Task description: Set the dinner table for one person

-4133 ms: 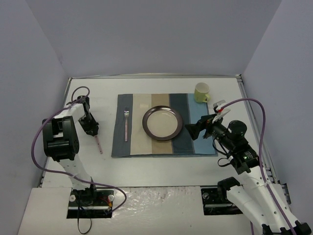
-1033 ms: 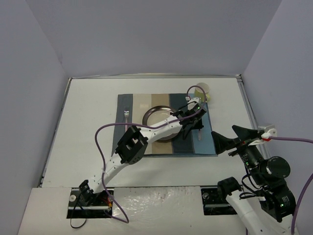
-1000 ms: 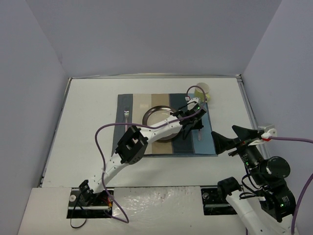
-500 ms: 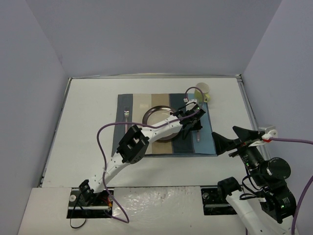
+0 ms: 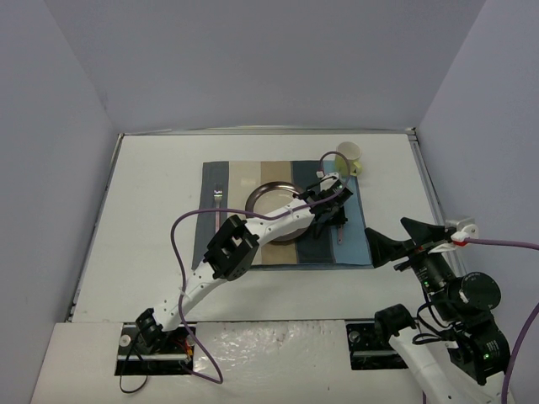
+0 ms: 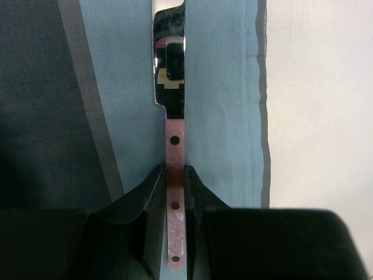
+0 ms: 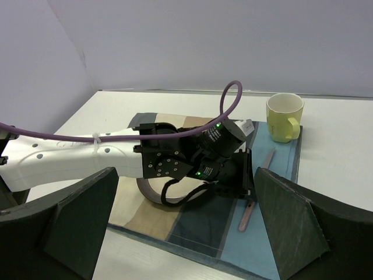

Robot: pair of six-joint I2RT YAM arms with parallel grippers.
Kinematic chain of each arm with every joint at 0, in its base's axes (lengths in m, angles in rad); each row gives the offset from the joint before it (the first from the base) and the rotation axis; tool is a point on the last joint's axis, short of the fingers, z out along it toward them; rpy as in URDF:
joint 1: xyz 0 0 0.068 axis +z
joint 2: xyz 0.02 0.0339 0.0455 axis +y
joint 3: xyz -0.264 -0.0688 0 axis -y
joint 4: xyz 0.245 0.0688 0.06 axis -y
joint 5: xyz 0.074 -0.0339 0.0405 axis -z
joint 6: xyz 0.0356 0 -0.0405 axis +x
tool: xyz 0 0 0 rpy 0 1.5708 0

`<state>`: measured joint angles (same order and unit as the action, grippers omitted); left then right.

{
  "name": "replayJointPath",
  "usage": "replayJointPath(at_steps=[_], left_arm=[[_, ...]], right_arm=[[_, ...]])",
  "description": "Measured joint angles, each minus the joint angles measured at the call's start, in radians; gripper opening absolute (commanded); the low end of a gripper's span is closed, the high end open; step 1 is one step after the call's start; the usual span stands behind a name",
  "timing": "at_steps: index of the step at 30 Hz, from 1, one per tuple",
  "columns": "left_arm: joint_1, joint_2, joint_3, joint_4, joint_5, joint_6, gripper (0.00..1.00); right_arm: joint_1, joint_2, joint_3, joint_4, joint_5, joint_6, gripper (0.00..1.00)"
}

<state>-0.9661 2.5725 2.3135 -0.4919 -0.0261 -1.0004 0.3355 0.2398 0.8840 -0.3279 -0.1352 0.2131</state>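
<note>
White table, lavender-grey panels on three sides. The striped placemat at mid-table carries the plate, with the fork left of it and the yellow mug at the far right corner.

Left hand is nearly closed, pinching the pink handle of the knife along the light-blue stripe. Right hand is spread wide and empty.

Earlier, the left hand was off the mat at the table's left side and the right hand was beside the plate.

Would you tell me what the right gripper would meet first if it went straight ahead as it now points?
Probably the panel behind the table, passing over the left arm's wrist, low over the placemat where its fingers hold the knife; depth is hard to judge.
</note>
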Motion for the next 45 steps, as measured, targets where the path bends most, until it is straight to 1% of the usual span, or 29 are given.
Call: replayJointPath(at_steps=[5,8,16,19,22,24,27,32,35,40,45], left_arm=[[0.002,0.000,0.000,0.000,0.004,-0.006,0.05],[0.003,0.000,0.000,0.000,0.005,-0.028,0.02],[0.006,0.000,-0.005,0.003,0.000,-0.100,0.02],[0.006,0.000,-0.005,0.003,-0.001,-0.109,0.07],[0.006,0.000,-0.005,0.003,-0.001,-0.112,0.24],[0.006,0.000,-0.005,0.006,0.000,-0.114,0.32],[0.006,-0.001,-0.008,0.025,0.002,-0.118,0.39],[0.006,-0.012,-0.031,0.055,0.000,-0.114,0.43],[0.006,-0.034,-0.070,0.074,-0.001,-0.112,0.44],[0.006,-0.082,-0.142,0.077,-0.001,-0.100,0.44],[0.005,-0.095,-0.169,0.090,0.004,-0.099,0.44]], right_arm=[[0.000,0.000,-0.005,0.000,0.000,0.001,1.00],[0.000,0.000,-0.007,-0.001,0.000,0.001,1.00],[0.000,-0.010,-0.007,-0.001,0.000,0.004,1.00],[0.000,-0.014,-0.007,-0.002,0.000,0.003,1.00],[0.000,-0.015,-0.007,-0.002,0.000,0.003,1.00],[0.000,-0.015,-0.007,-0.002,0.000,0.003,1.00],[0.000,-0.015,-0.007,-0.002,0.000,0.004,1.00],[0.000,-0.015,-0.007,-0.002,0.000,0.003,1.00],[0.000,-0.015,-0.007,-0.002,0.000,0.003,1.00],[0.000,-0.015,-0.007,-0.002,0.000,0.002,1.00],[0.000,-0.015,-0.003,-0.003,0.000,-0.001,1.00]])
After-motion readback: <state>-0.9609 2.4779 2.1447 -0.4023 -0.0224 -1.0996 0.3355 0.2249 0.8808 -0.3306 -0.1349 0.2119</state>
